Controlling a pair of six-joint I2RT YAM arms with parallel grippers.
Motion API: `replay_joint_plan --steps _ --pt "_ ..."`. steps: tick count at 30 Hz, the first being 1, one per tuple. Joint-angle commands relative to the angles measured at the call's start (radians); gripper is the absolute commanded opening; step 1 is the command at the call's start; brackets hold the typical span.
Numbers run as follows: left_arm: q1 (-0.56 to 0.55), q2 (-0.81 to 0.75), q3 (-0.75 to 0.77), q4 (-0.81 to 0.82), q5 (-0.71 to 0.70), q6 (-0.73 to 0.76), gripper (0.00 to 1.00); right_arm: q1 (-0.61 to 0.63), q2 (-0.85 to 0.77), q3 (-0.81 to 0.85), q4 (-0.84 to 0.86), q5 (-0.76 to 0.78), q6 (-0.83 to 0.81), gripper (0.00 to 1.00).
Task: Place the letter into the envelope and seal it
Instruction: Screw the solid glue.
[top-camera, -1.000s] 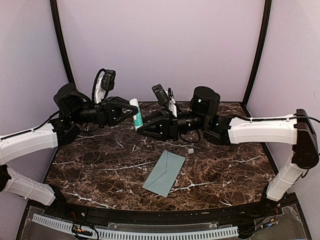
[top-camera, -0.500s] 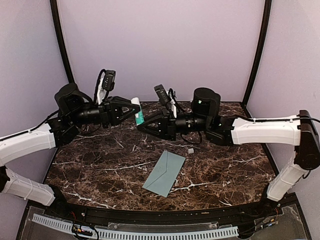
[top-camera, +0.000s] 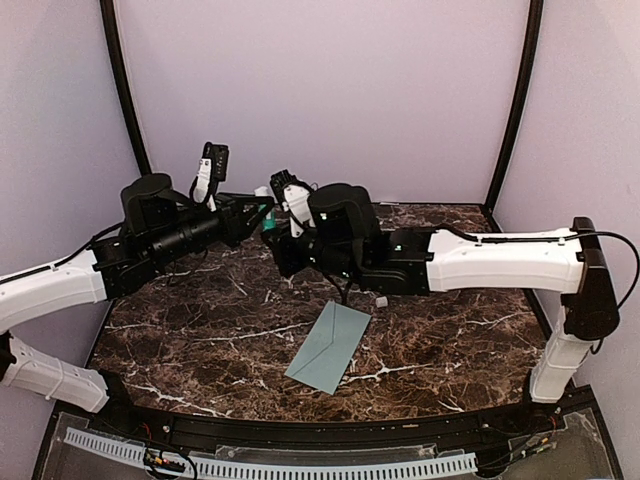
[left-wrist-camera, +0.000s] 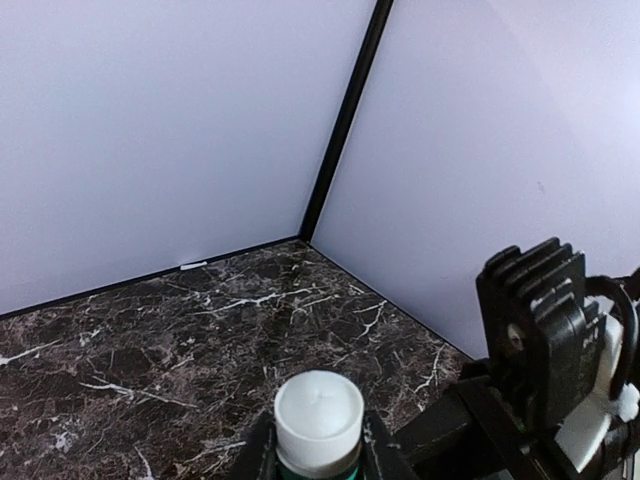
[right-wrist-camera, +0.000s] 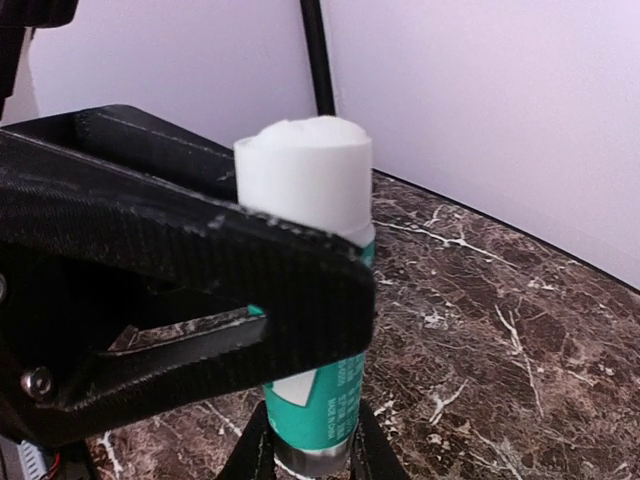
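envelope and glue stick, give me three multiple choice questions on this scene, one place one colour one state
1. Where is the envelope? A) flat on the table B) in the right jaws C) on the floor
2. What colour is the body of the glue stick? A) red B) teal C) yellow
3. How is the glue stick held? A) lying on the table B) inside the envelope C) raised, in left jaws and right jaws
1 A: it lies flat on the table. 2 B: teal shows under the white top. 3 C: each wrist view shows jaws closed on it.
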Motion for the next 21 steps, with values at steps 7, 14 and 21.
replay_joint_plan --steps 7,14,21 --pt "-0.019 0.028 -0.003 -0.071 -0.116 -0.074 0.00 0.065 0.048 0.137 0.013 0.330 -0.017 0.23" --pt "0.020 -0.034 0.050 -0.121 -0.041 -0.050 0.00 0.020 -0.201 -0.183 0.230 0.194 -0.064 0.59" --pt "0.085 -0.057 0.042 -0.050 0.238 -0.067 0.00 -0.198 -0.381 -0.474 0.456 -0.400 0.120 0.64"
